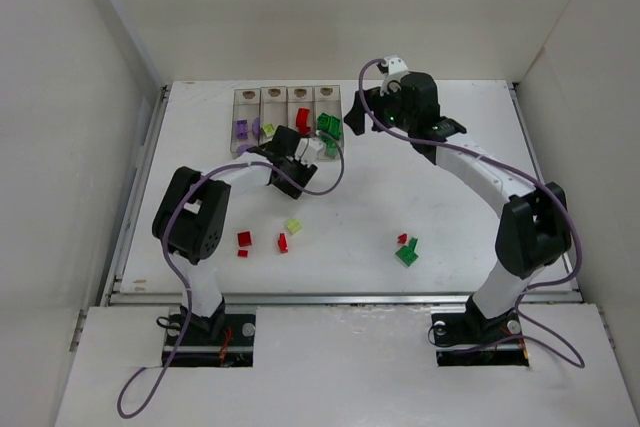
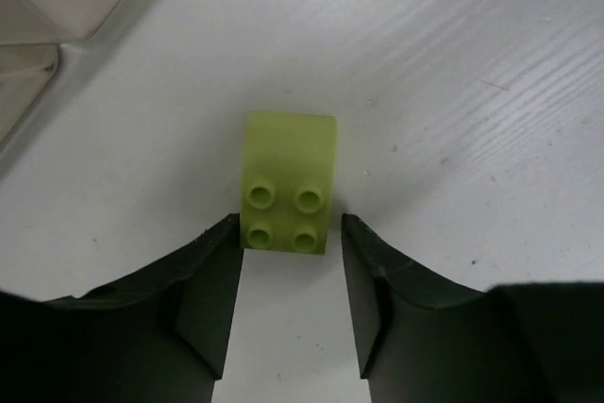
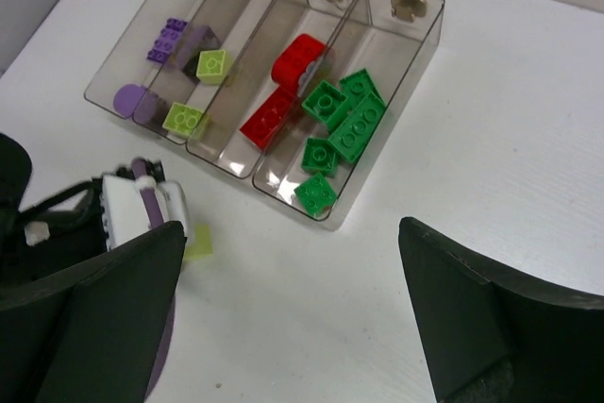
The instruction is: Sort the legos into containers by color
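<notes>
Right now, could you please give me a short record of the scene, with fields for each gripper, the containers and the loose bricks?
left gripper: low over the table, jaws on either side of a pale yellow-green brick; grip uncertain
right gripper: open, empty, above the table near the containers
containers, left to right from above: purple bricks, yellow-green bricks, red bricks, green bricks
loose on table: red pieces, one green piece, one yellow-green piece
</notes>
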You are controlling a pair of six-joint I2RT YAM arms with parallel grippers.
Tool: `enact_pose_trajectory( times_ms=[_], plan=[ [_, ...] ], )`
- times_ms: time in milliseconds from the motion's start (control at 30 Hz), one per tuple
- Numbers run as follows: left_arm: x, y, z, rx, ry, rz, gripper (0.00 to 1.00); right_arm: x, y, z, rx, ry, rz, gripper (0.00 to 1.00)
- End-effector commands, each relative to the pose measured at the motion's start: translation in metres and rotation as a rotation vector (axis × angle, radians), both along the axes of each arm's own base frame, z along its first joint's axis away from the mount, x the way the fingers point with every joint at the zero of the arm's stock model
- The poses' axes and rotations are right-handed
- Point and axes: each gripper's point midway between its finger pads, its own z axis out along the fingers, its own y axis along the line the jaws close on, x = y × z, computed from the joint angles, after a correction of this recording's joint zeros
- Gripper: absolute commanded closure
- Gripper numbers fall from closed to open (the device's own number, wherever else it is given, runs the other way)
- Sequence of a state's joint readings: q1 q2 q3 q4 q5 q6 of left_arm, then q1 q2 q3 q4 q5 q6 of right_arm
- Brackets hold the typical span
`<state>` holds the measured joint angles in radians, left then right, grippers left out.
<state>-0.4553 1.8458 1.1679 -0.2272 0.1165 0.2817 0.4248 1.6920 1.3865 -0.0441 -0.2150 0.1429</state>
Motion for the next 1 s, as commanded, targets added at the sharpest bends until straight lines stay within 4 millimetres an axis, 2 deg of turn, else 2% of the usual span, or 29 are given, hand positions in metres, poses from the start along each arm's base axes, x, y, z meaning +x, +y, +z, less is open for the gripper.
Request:
enact_pose_trajectory(
  times_ms=[0, 67, 100, 133, 200, 267, 333, 433, 500, 600, 633, 667, 700, 733, 767, 800, 833, 867, 900, 933, 967],
  plan=[
    [-0.006, -0.012, 0.017, -0.049, -0.039, -0.054, 0.6, 0.012, 0.01, 0.046, 0.047, -0.118, 0.043, 0.0],
    [-0.007, -0.013, 0.023, -0.046, -0.046, -0.088, 0.73, 0.012, 0.011, 0.05, 0.053, -0.126, 0.052, 0.0],
    [-0.007, -0.017, 0.033, -0.052, -0.073, -0.108, 0.78, 0.013, 0.012, 0.046, 0.057, -0.111, 0.049, 0.0],
    [-0.01, -0.017, 0.036, -0.055, -0.072, -0.123, 0.91, 0.013, 0.012, 0.046, 0.057, -0.111, 0.049, 0.0],
    [-0.006, -0.018, 0.048, -0.063, -0.105, -0.132, 1.0, 0.014, 0.011, 0.046, 0.055, -0.112, 0.041, 0.0],
    [-0.003, -0.015, 0.056, -0.054, -0.131, -0.119, 1.0, 0.014, 0.009, 0.05, 0.056, -0.122, 0.03, 0.0],
    [-0.003, -0.015, 0.06, -0.053, -0.143, -0.127, 1.0, 0.013, 0.007, 0.039, 0.044, -0.102, 0.02, 0.0],
    [-0.003, -0.015, 0.06, -0.053, -0.143, -0.127, 1.0, 0.009, 0.006, 0.046, 0.051, -0.111, 0.006, 0.0],
    [-0.002, -0.02, 0.067, -0.078, -0.152, -0.14, 1.0, 0.007, 0.005, 0.046, 0.051, -0.11, 0.006, 0.0],
    [0.004, -0.026, 0.09, -0.113, -0.182, -0.128, 1.0, 0.005, 0.005, 0.051, 0.055, -0.12, 0.006, 0.0],
    [0.008, -0.031, 0.103, -0.142, -0.192, -0.116, 1.0, 0.005, 0.005, 0.051, 0.055, -0.12, 0.006, 0.0],
    [0.015, -0.028, 0.11, -0.165, -0.199, -0.088, 1.0, 0.005, 0.005, 0.051, 0.055, -0.12, 0.006, 0.0],
    [0.025, -0.016, 0.117, -0.188, -0.205, -0.032, 1.0, 0.005, 0.005, 0.051, 0.055, -0.12, 0.006, 0.0],
    [0.037, -0.01, 0.129, -0.213, -0.233, 0.011, 1.0, 0.006, 0.005, 0.056, 0.059, -0.129, 0.006, 0.0],
    [0.049, -0.005, 0.133, -0.246, -0.246, 0.077, 1.0, 0.006, 0.005, 0.056, 0.06, -0.13, 0.006, 0.0],
    [0.059, 0.003, 0.128, -0.247, -0.25, 0.126, 1.0, 0.004, 0.01, 0.063, 0.066, -0.142, 0.015, 0.0],
    [0.076, 0.021, 0.133, -0.237, -0.29, 0.204, 1.0, 0.005, 0.01, 0.068, 0.077, -0.146, 0.013, 0.0],
    [0.086, 0.026, 0.134, -0.236, -0.309, 0.242, 1.0, 0.007, 0.011, 0.063, 0.073, -0.137, 0.013, 0.0],
    [0.099, 0.031, 0.136, -0.238, -0.343, 0.274, 1.0, 0.007, 0.012, 0.069, 0.078, -0.147, 0.013, 0.0],
    [0.108, 0.034, 0.124, -0.215, -0.339, 0.304, 1.0, 0.01, 0.013, 0.068, 0.077, -0.146, 0.013, 0.0],
    [0.119, 0.044, 0.126, -0.176, -0.38, 0.352, 1.0, 0.01, 0.013, 0.068, 0.077, -0.146, 0.013, 0.0]
  ],
)
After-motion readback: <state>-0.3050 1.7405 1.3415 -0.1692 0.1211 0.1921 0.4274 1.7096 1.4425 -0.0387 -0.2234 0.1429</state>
